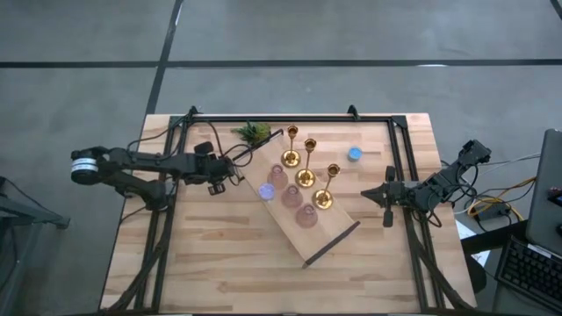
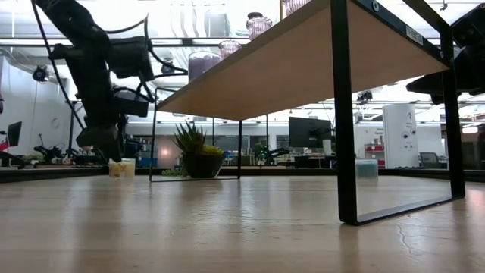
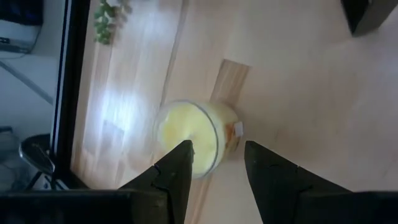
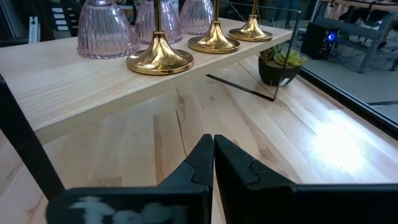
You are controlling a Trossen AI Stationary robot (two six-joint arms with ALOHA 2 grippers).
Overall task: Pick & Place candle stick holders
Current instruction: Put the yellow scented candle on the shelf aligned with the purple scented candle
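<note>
Three gold candlesticks stand upright on a raised wooden shelf that lies slantwise across the middle of the worktop, carried on thin black metal legs. They form a line along the shelf's far side. Beside them, on the shelf's near side, sit three pinkish glass cups, also in a row; the one nearest the left arm has a purple tealight beside it. In the right wrist view the nearest candlestick base and a ribbed cup stand close together near the shelf's edge.

A small green plant in a dark pot stands just off the shelf's far end, and a blue tealight lies on the worktop beyond the candlesticks, apart from them.

The left pincer is on the left side of the worktop, near the shelf's end. Its fingers are parted and stand over a yellow tealight in a clear cup, not gripping it.

The right pincer hangs on the right, near the shelf's lower end, its fingers pressed together and holding nothing, pointed toward the shelf.
</note>
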